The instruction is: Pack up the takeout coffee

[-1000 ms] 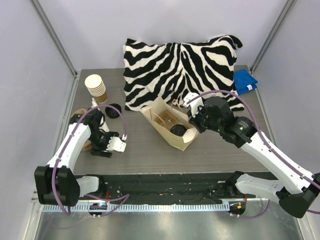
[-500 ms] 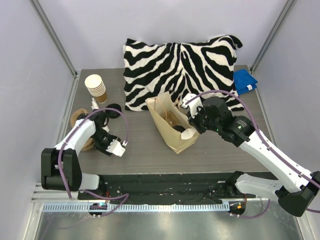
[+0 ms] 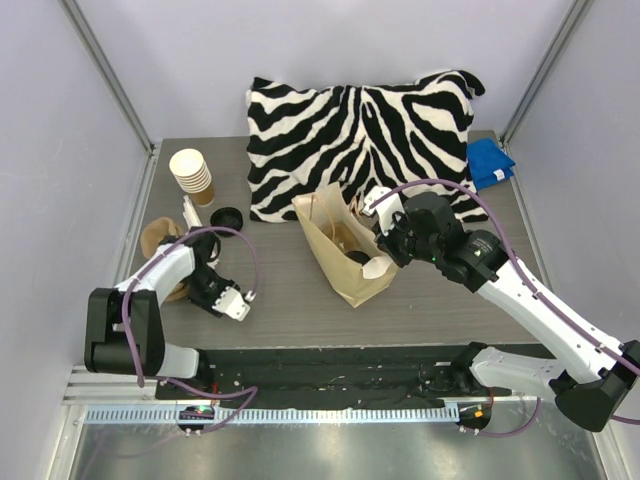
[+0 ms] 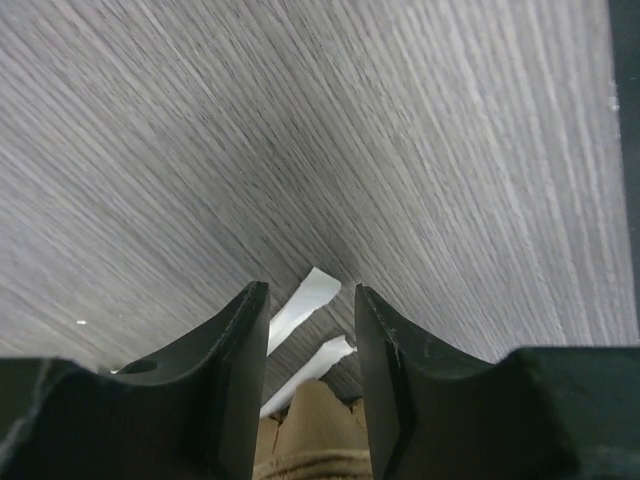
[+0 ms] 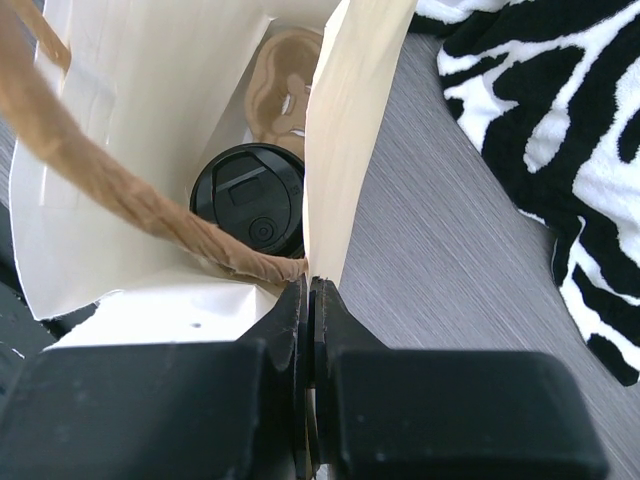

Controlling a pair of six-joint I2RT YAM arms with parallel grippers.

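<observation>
The takeout coffee [image 5: 248, 200] sits at the bottom of the pale paper bag [image 3: 335, 245], only its round black lid showing; from above the lid [image 3: 355, 258] is a dark spot inside the bag. My right gripper [image 5: 310, 282] is shut on the bag's right rim beside a brown twisted handle [image 5: 110, 190], and holds the bag [image 5: 350, 120] upright at mid-table [image 3: 384, 250]. My left gripper [image 3: 238, 303] hovers low at the front left, away from the bag. Its jaws stand partly apart [image 4: 310, 290], over bare tabletop with two white strips and a tan scrap low between them.
A zebra-striped pillow [image 3: 360, 130] lies behind the bag. A stack of unlidded cups [image 3: 190, 172], a loose black lid [image 3: 227, 217] and a brown paper piece [image 3: 158, 240] are at the left. A blue cloth [image 3: 490, 162] lies at the far right.
The right gripper has tipped the bag from lying open to standing more upright. The left gripper has sunk lower toward the tabletop, and its jaws have narrowed.
</observation>
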